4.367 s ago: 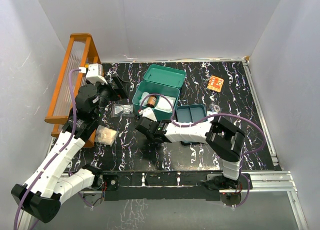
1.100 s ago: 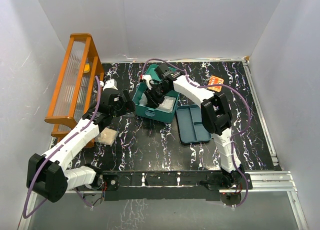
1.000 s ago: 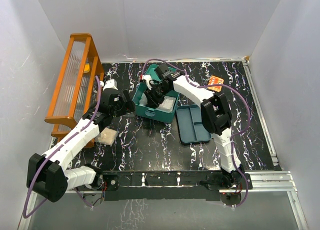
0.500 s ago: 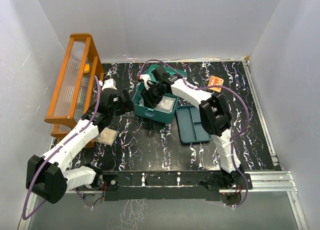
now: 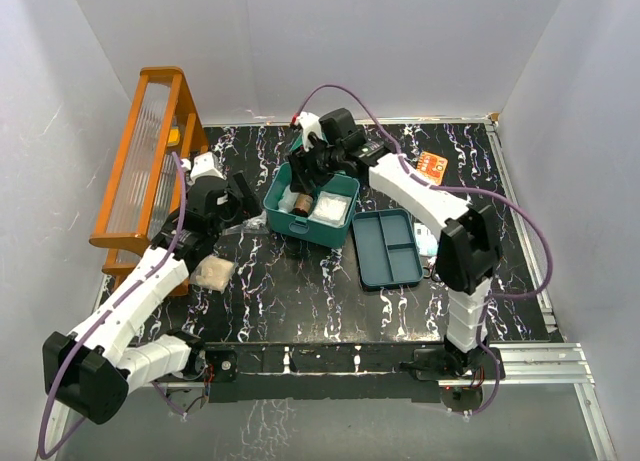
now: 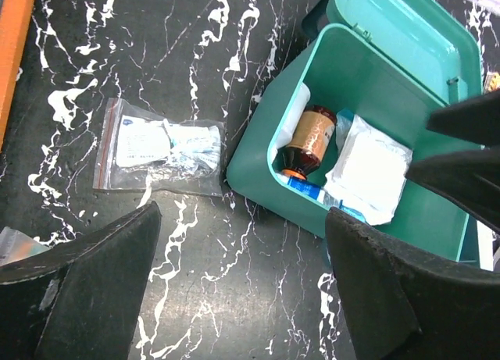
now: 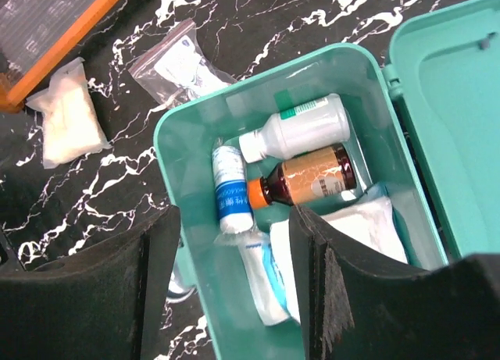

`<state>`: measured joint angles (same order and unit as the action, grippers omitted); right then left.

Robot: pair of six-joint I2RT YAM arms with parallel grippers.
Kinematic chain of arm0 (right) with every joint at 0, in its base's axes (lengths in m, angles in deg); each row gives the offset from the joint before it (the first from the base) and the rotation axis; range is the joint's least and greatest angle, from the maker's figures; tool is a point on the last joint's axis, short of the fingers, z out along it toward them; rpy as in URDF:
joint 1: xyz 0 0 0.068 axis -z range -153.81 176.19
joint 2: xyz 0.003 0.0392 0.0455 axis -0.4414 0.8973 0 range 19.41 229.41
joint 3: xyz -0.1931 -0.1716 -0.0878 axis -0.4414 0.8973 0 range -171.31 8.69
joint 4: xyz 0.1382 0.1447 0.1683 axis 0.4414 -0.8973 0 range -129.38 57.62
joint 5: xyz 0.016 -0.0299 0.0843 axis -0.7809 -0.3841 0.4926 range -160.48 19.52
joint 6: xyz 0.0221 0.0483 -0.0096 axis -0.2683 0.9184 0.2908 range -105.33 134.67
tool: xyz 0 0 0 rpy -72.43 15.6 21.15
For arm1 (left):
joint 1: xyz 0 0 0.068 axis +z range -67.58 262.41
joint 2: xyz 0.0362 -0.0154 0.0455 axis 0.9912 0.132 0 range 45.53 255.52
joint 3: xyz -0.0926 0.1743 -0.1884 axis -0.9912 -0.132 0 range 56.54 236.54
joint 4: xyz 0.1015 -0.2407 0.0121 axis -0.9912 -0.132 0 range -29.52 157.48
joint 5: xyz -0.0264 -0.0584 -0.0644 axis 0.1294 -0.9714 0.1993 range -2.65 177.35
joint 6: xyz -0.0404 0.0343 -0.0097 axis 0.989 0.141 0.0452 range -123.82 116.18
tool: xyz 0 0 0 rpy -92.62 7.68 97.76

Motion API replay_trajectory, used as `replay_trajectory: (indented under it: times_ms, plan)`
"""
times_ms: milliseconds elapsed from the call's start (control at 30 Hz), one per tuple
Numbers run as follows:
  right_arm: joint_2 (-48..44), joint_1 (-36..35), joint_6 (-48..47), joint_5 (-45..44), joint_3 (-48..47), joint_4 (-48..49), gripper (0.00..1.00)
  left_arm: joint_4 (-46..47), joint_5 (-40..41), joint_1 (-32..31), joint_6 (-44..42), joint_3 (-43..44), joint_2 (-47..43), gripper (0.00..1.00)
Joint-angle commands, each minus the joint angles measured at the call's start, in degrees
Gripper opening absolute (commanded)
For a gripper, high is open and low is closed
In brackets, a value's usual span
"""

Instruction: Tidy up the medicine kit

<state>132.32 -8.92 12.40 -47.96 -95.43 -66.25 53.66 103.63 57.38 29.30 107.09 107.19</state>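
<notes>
Both grippers open and empty at the kit, box partly packed.

The teal-green rectangular plastic box [image 5: 318,233] sits lid-open toward the far middle of the black marbled counter [image 5: 300,301], with its matching three-compartment tray [image 5: 388,248] just to its right. Inside lie a white plastic bottle [image 7: 301,127], an amber glass bottle [image 7: 308,180], a small blue-labelled roll [image 7: 228,190] and white gauze packs [image 7: 351,235]. They are laid flat, I'd judge so the tray can seat on top. My right gripper [image 7: 230,243] hovers over the box, jaws apart with nothing between them. A second ago it was down inside with narrower jaws, so I read this as a release and lift. My left gripper [image 6: 242,235] hangs wide open and empty left of the box, near a clear zip bag [image 6: 160,145], likely my next pick.
</notes>
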Motion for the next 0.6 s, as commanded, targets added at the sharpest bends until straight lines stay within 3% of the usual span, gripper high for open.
replay_trajectory:
  times_ms: [0, 33, 133, 233, 400, 567]
  plan:
    - [-8.8, 0.1, 6.5, -3.6, 5.4, 6.5, 0.55, -1.3, 4.0, 0.3, 3.4, -1.2, -1.4, 0.83]
    - [-11.0, 0.1, 8.3, -4.1, 7.0, 7.1, 0.55, -2.6, 5.8, 0.3, 4.5, -1.1, -0.9, 0.80]
    - [-18.4, 0.1, 12.3, -5.1, 12.4, 8.7, 0.56, -5.9, 11.2, 0.3, 7.9, -0.8, 0.8, 0.60]
    - [-23.7, 0.0, 15.1, -3.6, 19.0, 11.0, 0.56, -5.0, 14.8, 0.3, 9.0, -1.2, 3.0, 0.54]
    - [-30.5, -0.2, 19.0, -1.4, 29.1, 15.5, 0.56, -3.4, 16.2, 0.3, 11.1, -0.6, 10.6, 0.57]
    - [-33.1, -0.4, 20.6, 0.4, 32.6, 17.1, 0.56, -1.3, 15.1, 0.3, 13.3, 0.1, 18.3, 0.75]
